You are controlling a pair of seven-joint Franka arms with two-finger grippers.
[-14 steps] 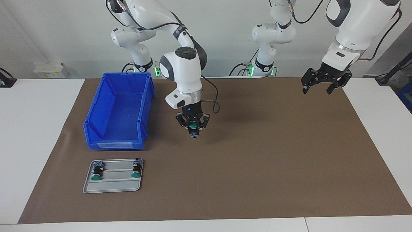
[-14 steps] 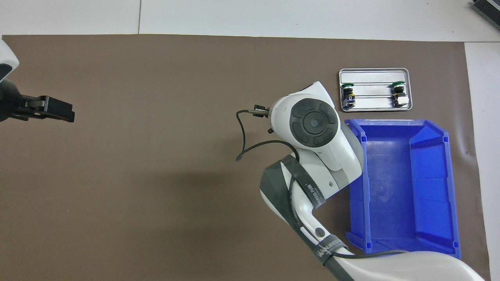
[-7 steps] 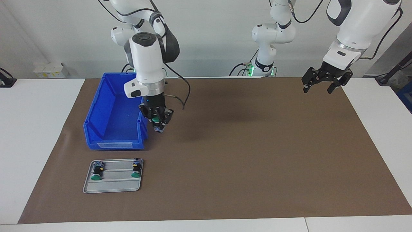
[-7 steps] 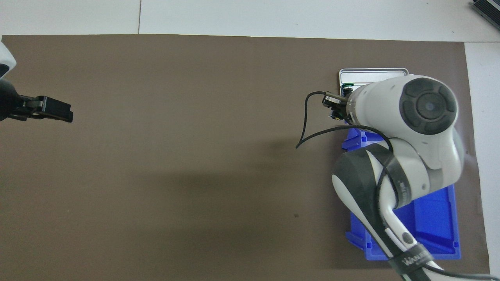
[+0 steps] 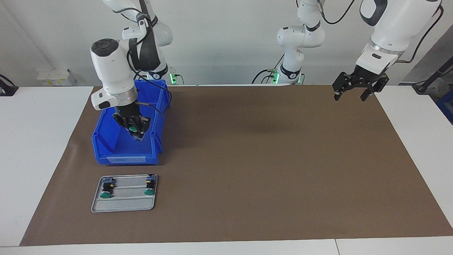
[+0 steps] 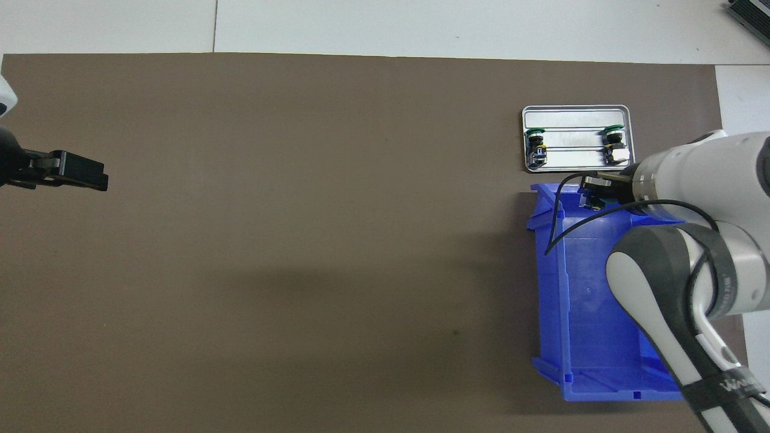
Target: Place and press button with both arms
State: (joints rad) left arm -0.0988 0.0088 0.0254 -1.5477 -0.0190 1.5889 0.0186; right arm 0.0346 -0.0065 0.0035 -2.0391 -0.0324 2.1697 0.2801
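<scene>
**Button carried over the blue bin**

Brown paper covers my worktable (image 5: 247,166), and I take the blue bin (image 5: 106,141) as my landmark for everything else. It sits toward the right arm's end of the table. A small metal tray (image 5: 124,205) lies just beside the bin, farther from the robots, and two spare buttons (image 5: 106,188) lie on it, green caps pointing away from the robots.

My right gripper (image 5: 136,131) hangs over the inside of the bin, toward the end farther from the robots, with the wrist tilted. It is clenched on the button (image 5: 132,128): I see the green cap between the fingertips, with the body pointing down and slightly sideways. The button touches neither the floor nor the walls of the bin, as far as I can judge from the facing view.

I judge the step in hand to be setting this button down in the bin. To do it well I would lower it slowly, keep clear of the bin wall on the side toward the table's middle, and release only when the button is low enough not to bounce or roll. Ideally it lands with the cap reachable from above for the press.

My left gripper (image 5: 357,88) waits in the air over the left arm's end of the paper, well apart from the bin, its claw spread wide and holding nothing.
</scene>
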